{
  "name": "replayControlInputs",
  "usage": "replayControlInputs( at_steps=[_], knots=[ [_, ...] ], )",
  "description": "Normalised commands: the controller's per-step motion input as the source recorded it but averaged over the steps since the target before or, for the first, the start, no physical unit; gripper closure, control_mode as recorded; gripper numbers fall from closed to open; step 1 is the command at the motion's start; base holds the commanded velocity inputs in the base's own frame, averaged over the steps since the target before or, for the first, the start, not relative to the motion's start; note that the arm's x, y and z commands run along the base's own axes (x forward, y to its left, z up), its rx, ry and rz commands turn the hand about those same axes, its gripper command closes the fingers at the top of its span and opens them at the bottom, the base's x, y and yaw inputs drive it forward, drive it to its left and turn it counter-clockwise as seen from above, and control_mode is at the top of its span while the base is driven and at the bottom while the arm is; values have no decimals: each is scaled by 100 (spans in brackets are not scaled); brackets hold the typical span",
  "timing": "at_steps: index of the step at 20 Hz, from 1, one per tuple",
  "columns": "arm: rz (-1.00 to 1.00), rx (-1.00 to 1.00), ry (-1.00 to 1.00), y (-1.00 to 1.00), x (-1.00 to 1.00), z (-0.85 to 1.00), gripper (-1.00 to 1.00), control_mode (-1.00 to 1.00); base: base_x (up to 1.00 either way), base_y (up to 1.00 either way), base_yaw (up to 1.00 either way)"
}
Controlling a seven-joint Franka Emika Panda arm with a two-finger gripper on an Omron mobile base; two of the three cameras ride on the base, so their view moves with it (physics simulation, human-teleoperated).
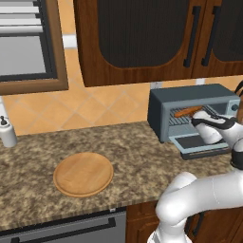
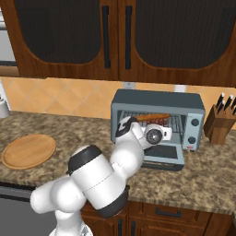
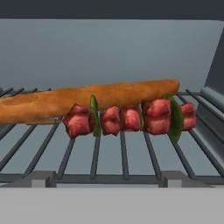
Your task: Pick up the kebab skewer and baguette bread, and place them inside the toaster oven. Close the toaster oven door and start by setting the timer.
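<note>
The blue-grey toaster oven [image 1: 190, 97] [image 2: 156, 99] stands on the counter with its door [image 1: 199, 142] [image 2: 161, 154] dropped open and flat. The baguette bread [image 3: 87, 100] [image 1: 187, 112] [image 2: 154, 117] lies across the wire rack [image 3: 124, 157]. Just in front of it on the same rack lies the kebab skewer [image 3: 131, 119], red chunks with green pieces. My gripper [image 1: 203, 115] [image 2: 159, 128] hovers over the open door at the oven mouth, facing in. Nothing shows between its fingers, and I cannot make out how wide they stand.
A round wooden plate [image 1: 83, 173] [image 2: 28, 150] lies bare on the granite counter to the left. A knife block [image 2: 220, 122] stands right of the oven, whose knobs [image 2: 195, 123] sit on its right face. A white bottle [image 1: 6, 130] is at the far left.
</note>
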Motion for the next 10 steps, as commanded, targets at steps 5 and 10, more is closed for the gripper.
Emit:
replayControlInputs(
  at_steps=[5,10],
  knots=[
    [0,0,0,-17,-37,1,-100,-100,0,0,0],
    [0,0,0,-36,-58,13,-100,-100,0,0,0]
  ],
)
